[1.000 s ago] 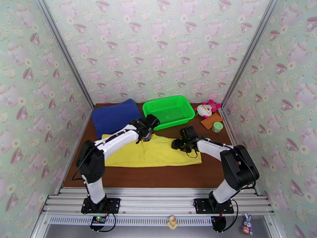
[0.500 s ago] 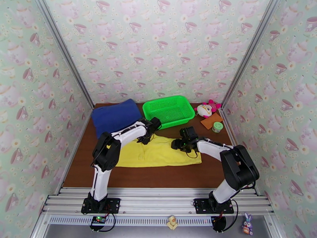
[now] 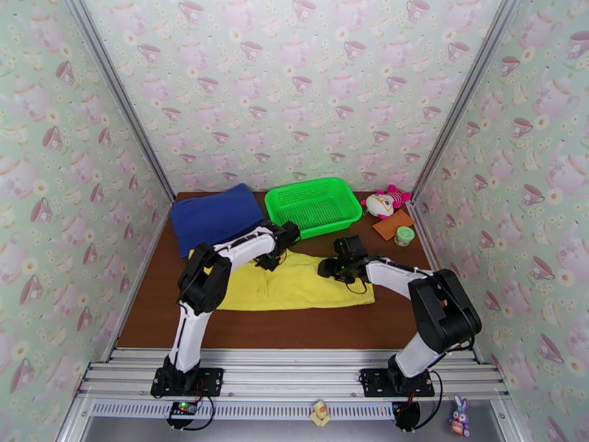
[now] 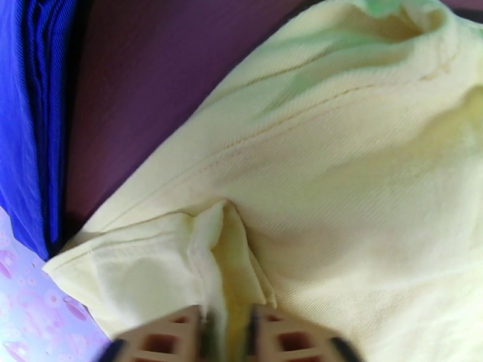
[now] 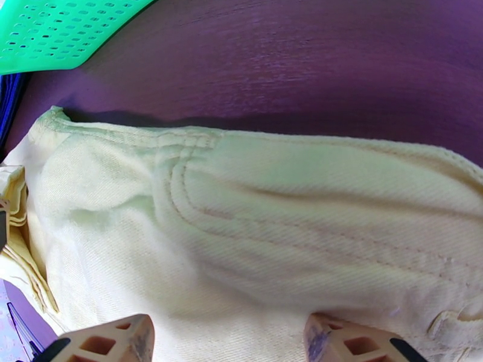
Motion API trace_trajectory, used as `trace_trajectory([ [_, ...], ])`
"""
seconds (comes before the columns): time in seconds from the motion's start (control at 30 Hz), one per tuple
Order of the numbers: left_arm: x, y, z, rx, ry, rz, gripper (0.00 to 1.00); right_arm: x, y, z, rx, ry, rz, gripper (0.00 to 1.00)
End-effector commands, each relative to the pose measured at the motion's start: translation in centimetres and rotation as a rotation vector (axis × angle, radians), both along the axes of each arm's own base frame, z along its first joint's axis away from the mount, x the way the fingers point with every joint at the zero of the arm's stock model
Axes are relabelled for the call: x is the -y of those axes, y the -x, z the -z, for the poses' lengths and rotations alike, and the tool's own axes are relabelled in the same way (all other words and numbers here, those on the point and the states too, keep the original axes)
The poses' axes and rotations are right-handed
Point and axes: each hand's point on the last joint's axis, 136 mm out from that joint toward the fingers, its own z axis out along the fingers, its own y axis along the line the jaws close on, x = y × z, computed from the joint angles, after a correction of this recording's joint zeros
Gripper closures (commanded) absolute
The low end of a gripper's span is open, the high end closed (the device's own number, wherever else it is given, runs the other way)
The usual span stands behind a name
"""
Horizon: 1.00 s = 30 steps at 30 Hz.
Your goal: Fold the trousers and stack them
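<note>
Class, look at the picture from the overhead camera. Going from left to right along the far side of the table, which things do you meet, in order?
blue folded cloth → green basket → pink and white soft toy

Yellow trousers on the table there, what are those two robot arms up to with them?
The two arms are working on folding the trousers, which lie on the table. The left gripper is shut, pinching a ridge of cloth near their far edge. The right gripper is open, low over the cloth, gripping nothing.
</note>
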Motion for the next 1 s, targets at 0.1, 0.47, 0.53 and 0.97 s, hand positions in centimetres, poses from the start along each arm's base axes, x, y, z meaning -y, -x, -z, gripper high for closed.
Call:
trace_trajectory([
  [0.1,-1.6,0.3,-1.4,0.109,0.039,-0.112,1.00,0.1,1.1,1.0,-0.033,0.006,-0.018,0.31],
  [0.47,-2.3,-0.1,-7.4,0.691,0.489,-0.328,1.00,-0.1,1.1,1.1,-0.042,0.003,-0.023,0.31],
  [0.53,-2.1,-0.6,-7.8,0.714,0.488,-0.323,1.00,0.0,1.1,1.2,-0.044,0.005,-0.021,0.31],
  [0.97,1.9,-1.1,-7.8,0.724,0.633,-0.166,0.35,0.2,1.7,1.6,-0.050,0.008,-0.018,0.31],
])
